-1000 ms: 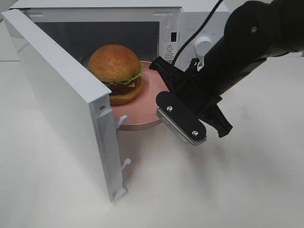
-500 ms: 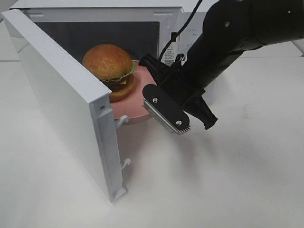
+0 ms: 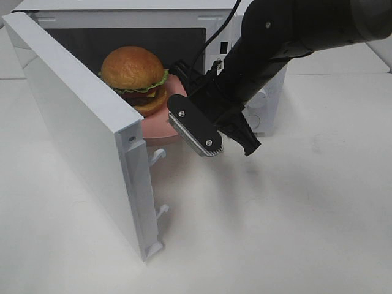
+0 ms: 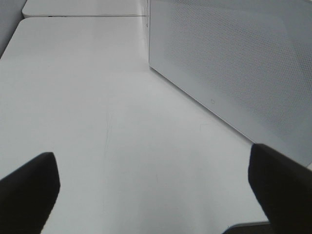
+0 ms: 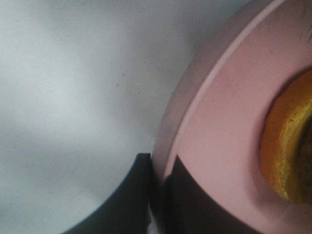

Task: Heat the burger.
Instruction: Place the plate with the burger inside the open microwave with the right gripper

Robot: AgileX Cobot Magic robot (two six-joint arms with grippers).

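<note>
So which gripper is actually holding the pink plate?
The right gripper: it is shut on the rim of the pink plate, burger aboard. The left gripper stands open above the table, holding nothing.

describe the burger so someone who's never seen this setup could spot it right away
Find the white microwave with its door swung open. At its opening is a pink plate, held at the rim by the right gripper, and the burger rests on it. It is the only food in view: a glossy golden-brown bun over frilly green lettuce and a dark patty.

No text can be read anywhere
</note>
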